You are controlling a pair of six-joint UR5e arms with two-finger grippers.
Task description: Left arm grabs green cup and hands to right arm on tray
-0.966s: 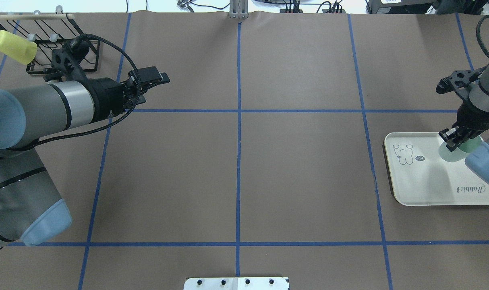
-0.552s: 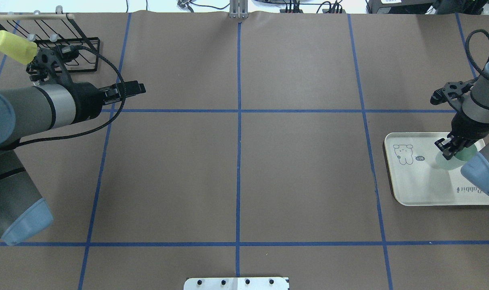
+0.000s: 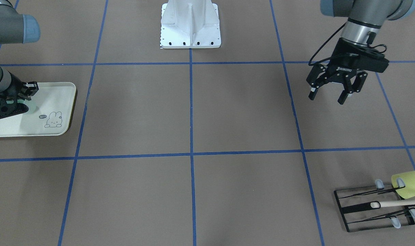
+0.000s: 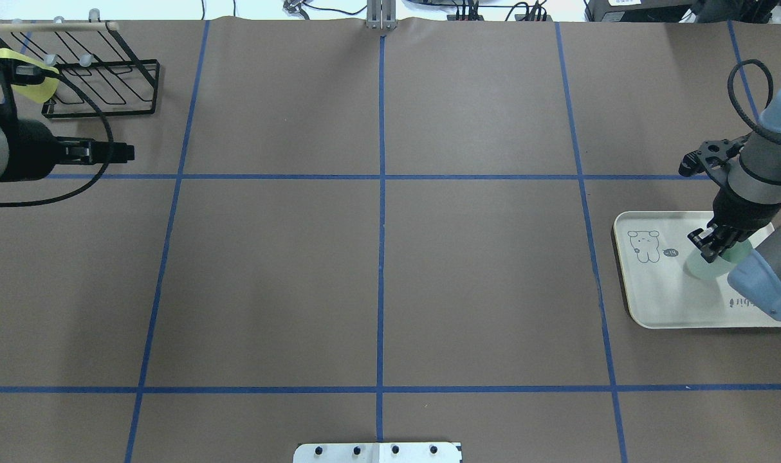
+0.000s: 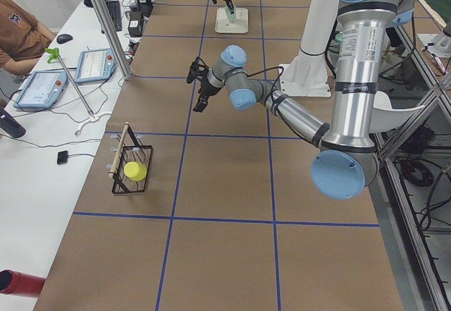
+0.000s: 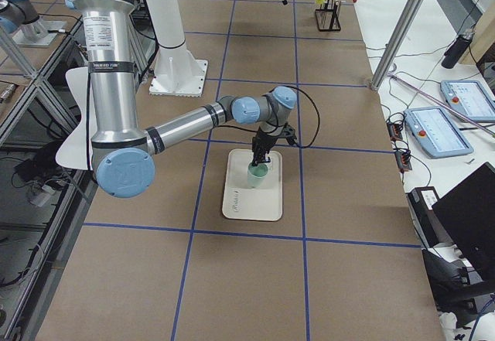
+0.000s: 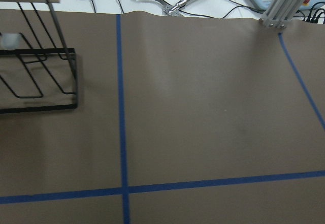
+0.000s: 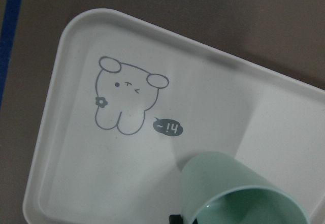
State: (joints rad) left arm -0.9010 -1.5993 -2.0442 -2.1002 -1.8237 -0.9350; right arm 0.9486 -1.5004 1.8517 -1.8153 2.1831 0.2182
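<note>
The pale mint-green cup [image 4: 700,265] is over the cream rabbit tray [image 4: 654,299] at the table's right end. My right gripper [image 4: 707,247] is shut on the cup's rim. In the right wrist view the cup [image 8: 228,183] tilts, its mouth toward the camera, low over the tray [image 8: 76,56]. I cannot tell whether it touches the tray. It also shows in the exterior right view [image 6: 257,173]. My left gripper [image 3: 326,97] is open and empty, hovering far off over the table's left side [image 4: 117,152].
A black wire rack [image 4: 101,83] stands at the far left corner with a yellow-green cup [image 4: 33,87] on it, partly behind my left wrist. The rack also shows in the left wrist view [image 7: 35,76]. The white robot base plate [image 3: 190,30] is at the near middle edge.
My left arm has drawn back to the left, away from the table's middle. My right gripper has shifted slightly left and nearer over the tray with the green cup in it.
</note>
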